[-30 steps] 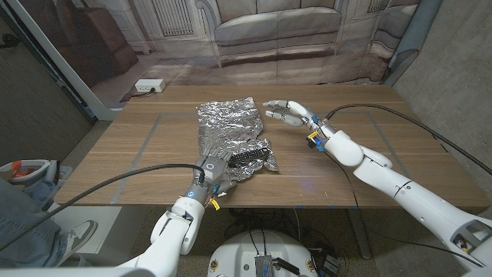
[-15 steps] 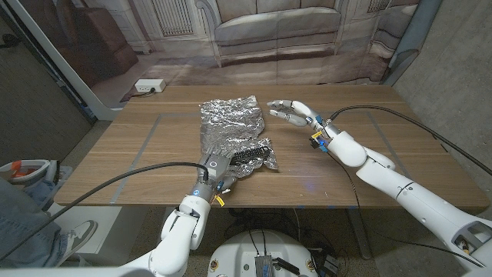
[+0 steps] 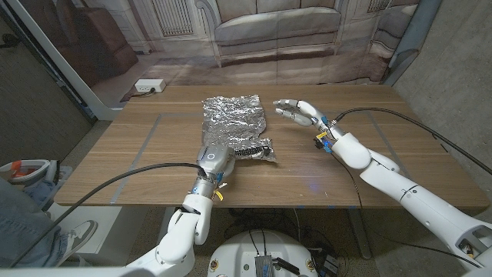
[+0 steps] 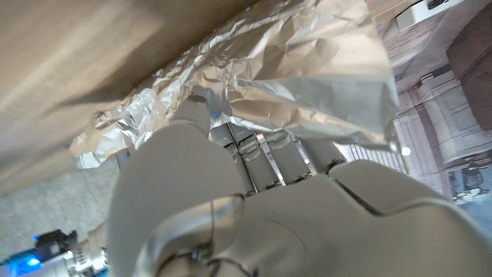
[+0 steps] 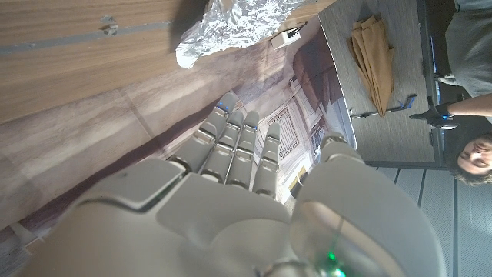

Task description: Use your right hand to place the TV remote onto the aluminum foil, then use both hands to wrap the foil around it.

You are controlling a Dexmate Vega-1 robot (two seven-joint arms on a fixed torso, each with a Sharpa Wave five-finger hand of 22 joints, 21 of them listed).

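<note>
The back of the left hand [image 4: 254, 208] takes up the six o'clock half of the frame, pale grey and rounded. Its fingers [image 4: 265, 150] reach under a crumpled sheet of aluminum foil [image 4: 307, 69], which drapes over them from nine o'clock to three o'clock. The wooden desk [image 4: 84, 69] lies toward eleven o'clock.

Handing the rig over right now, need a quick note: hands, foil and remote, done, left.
Left hand: at the foil's near edge, fingers under a lifted flap in the left wrist view; grip unclear.
Right hand: open, fingers apart, above the table right of the foil, touching nothing.
TV remote: on the aluminum foil, near end partly covered by crumpled foil.
Done: remote placed, near fold begun.
Left: fold the far and side foil over with both hands.
</note>
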